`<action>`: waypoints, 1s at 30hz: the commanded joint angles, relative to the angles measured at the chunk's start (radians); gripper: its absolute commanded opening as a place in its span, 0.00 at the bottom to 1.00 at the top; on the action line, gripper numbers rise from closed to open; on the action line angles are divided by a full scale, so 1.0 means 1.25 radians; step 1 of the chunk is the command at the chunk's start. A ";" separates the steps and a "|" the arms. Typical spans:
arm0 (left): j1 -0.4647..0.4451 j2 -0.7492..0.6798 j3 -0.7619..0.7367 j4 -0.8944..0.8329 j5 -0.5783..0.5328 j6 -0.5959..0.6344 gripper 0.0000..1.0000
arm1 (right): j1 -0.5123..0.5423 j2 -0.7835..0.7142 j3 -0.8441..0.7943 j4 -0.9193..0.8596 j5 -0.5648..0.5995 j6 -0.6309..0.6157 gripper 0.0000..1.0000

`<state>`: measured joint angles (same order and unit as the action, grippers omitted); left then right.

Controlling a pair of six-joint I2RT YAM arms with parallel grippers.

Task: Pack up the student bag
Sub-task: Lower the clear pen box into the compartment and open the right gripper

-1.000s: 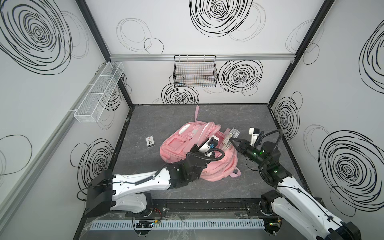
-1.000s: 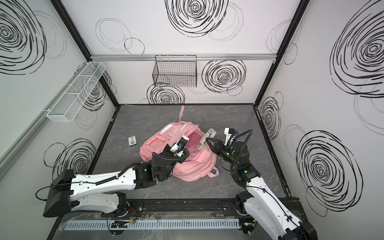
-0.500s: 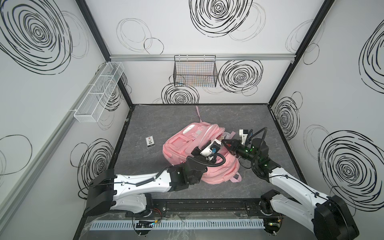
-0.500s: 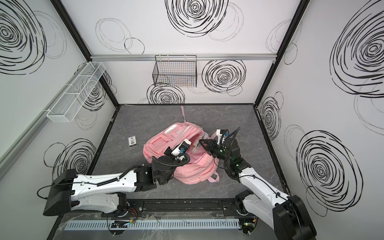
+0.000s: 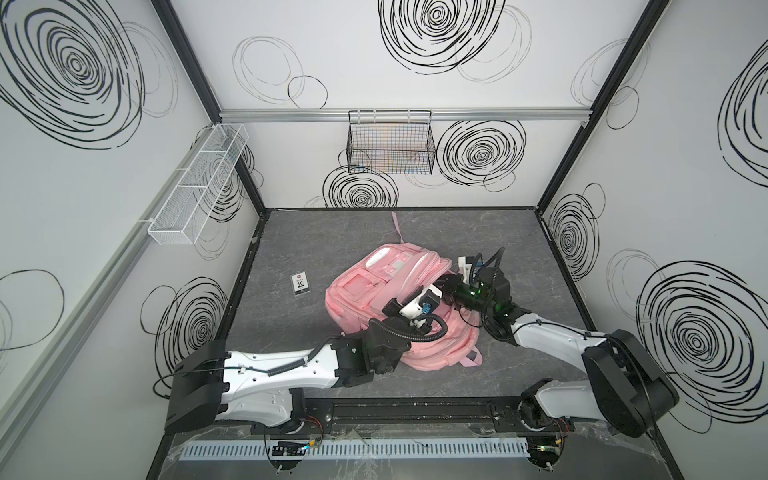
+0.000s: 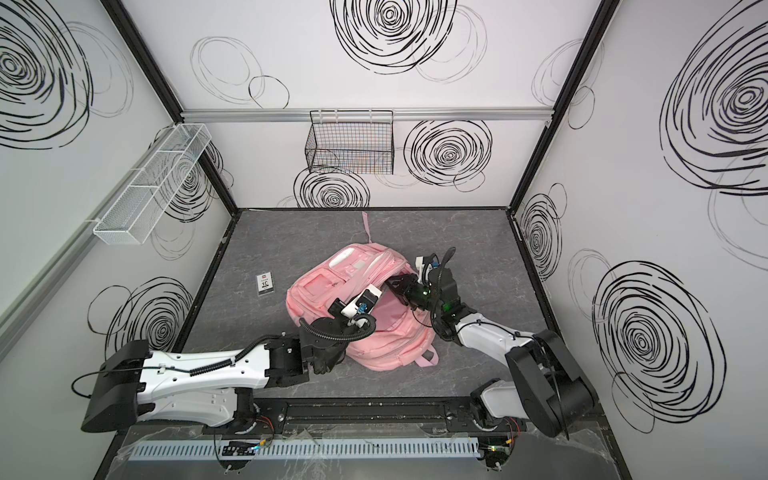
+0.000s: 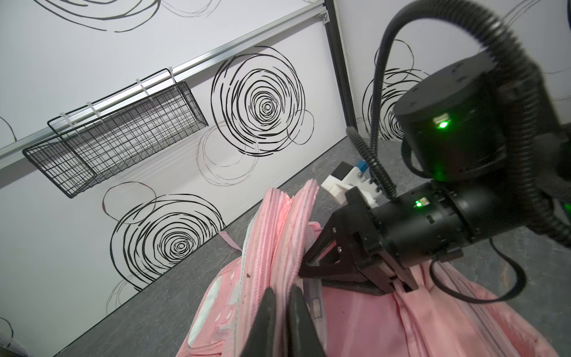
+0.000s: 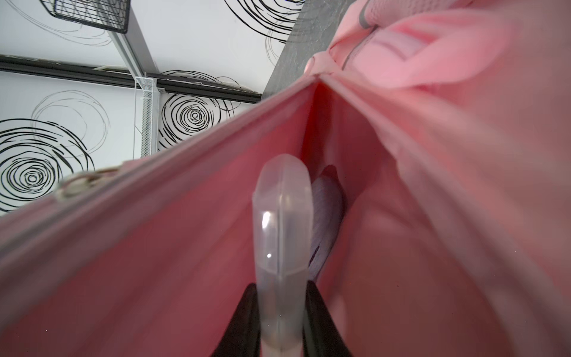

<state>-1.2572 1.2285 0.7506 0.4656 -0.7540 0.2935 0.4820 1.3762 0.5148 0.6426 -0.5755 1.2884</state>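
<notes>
**Feeding one clear case into one pink bag**

I count one soft pink fabric student bag (image 5: 361, 291), lying about mid-table on the dark grey marbled tabletop (image 5: 332, 232), its main mouth gaping. My left gripper (image 7: 282, 290) is clenched on the ribbed, zipped rim of that mouth, holding it raised. My right gripper (image 8: 281, 287) grasps one translucent, round-ended plastic case (image 8: 281, 216), which sits inside the smooth pink lining beside one pale lilac rounded thing (image 8: 326, 216) I cannot identify. One small white printed card (image 5: 300, 284) lies flat left of the bag, apart from it. On the walls hang one black wire basket (image 5: 390, 145) and one white mesh tray (image 5: 195, 187) in three sections.
</notes>
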 commanded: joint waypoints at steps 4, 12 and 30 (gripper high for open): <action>-0.016 -0.051 0.025 0.190 0.039 0.016 0.00 | 0.018 0.074 0.050 0.113 0.023 0.028 0.30; -0.017 -0.057 0.024 0.170 0.040 0.010 0.00 | 0.028 0.104 0.084 0.074 0.050 0.011 0.69; 0.026 -0.051 0.037 0.069 0.074 -0.104 0.00 | 0.015 -0.237 0.022 -0.345 0.200 -0.268 0.70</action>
<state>-1.2381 1.2167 0.7460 0.4488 -0.6998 0.2157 0.5045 1.1606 0.5640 0.3393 -0.4072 1.0611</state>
